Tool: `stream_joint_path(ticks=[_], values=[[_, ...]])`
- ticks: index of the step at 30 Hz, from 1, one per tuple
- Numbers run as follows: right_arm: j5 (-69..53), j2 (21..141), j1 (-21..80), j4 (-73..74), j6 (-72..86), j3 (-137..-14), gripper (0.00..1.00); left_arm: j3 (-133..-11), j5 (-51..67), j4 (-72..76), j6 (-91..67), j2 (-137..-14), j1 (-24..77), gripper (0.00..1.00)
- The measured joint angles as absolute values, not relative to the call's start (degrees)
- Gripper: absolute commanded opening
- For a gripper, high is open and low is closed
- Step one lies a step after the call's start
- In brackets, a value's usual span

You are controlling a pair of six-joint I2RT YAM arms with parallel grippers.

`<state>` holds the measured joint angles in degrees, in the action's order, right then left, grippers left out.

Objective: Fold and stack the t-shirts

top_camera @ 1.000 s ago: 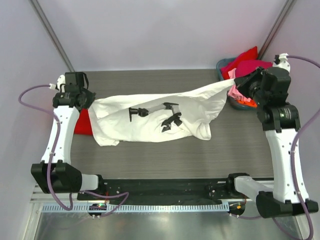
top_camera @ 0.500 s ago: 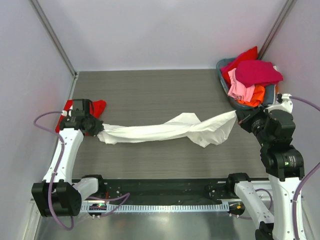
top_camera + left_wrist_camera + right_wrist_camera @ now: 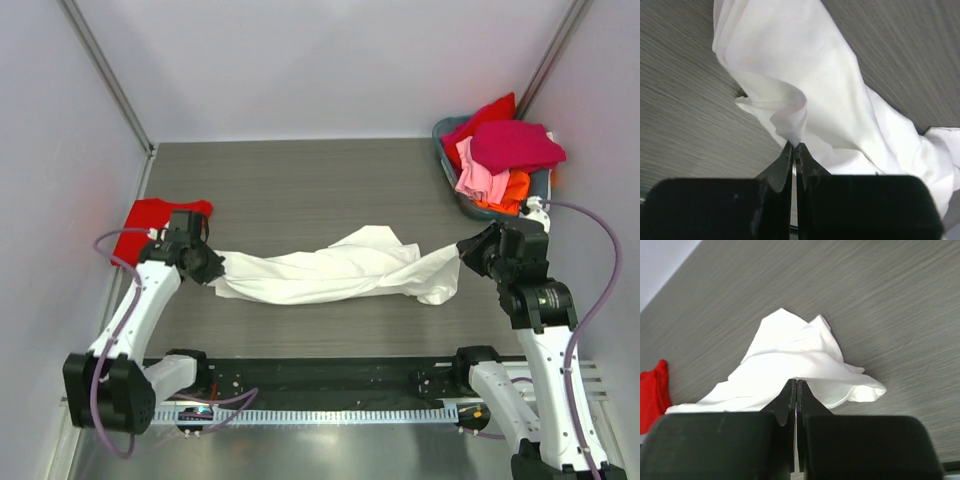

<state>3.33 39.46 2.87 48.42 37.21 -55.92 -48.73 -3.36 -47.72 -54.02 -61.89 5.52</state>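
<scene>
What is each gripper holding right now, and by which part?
Both hold the white t-shirt: the left gripper pinches a fold at its left end, the right gripper an edge at its right end.

Bench point(image 3: 300, 180): dark grey top w/ fine wood-grain lines running left-right, filling the floor of the cell; the grain is seen close up in both wrist views. Grey-blue plastic basket point(image 3: 440, 138) sits at the far right corner of the bench, close to the right wall; only bits of its rim & side show. Pale back wall point(image 3: 330, 60) & pale left wall point(image 3: 50, 150), both plain. Two thin grey metal poles lean outward from the far corners, one left point(image 3: 108, 75), one right point(image 3: 552, 55). Along the near edge: black base plate point(image 3: 330, 375), then a ribbed white strip point(image 3: 320, 413), then a brushed metal surface point(image 3: 320, 450).
</scene>
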Motion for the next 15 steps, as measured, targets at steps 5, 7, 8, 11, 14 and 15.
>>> stream_joint_path(ticks=[5,7,8,11,14,15], values=[[5.76,44.25,2.87,45.08,37.21,-53.52,0.01,-51.42,-3.44,-44.21,-53.54,-74.63,5.61,0.29],[6.72,46.52,2.87,43.72,37.21,-53.21,0.01,-55.99,-2.44,-43.55,-51.9,-80.23,5.61,0.58],[7.05,47.55,2.87,42.92,37.21,-52.99,0.01,-58.24,-1.67,-42.39,-51.35,-82.54,5.61,0.6],[7.6,49.47,2.87,41.17,37.21,-52.16,0.01,-60.75,0.34,-37.8,-50.37,-84.44,5.61,0.6],[7.88,49.5,2.87,40.05,37.21,-51.09,0.01,-59.61,0.69,-36.12,-50.09,-81.6,5.65,0.57],[7.97,49.47,2.87,39.79,37.21,-50.83,0.01,-58.89,0.49,-36.01,-49.91,-80.29,5.61,0.56]])
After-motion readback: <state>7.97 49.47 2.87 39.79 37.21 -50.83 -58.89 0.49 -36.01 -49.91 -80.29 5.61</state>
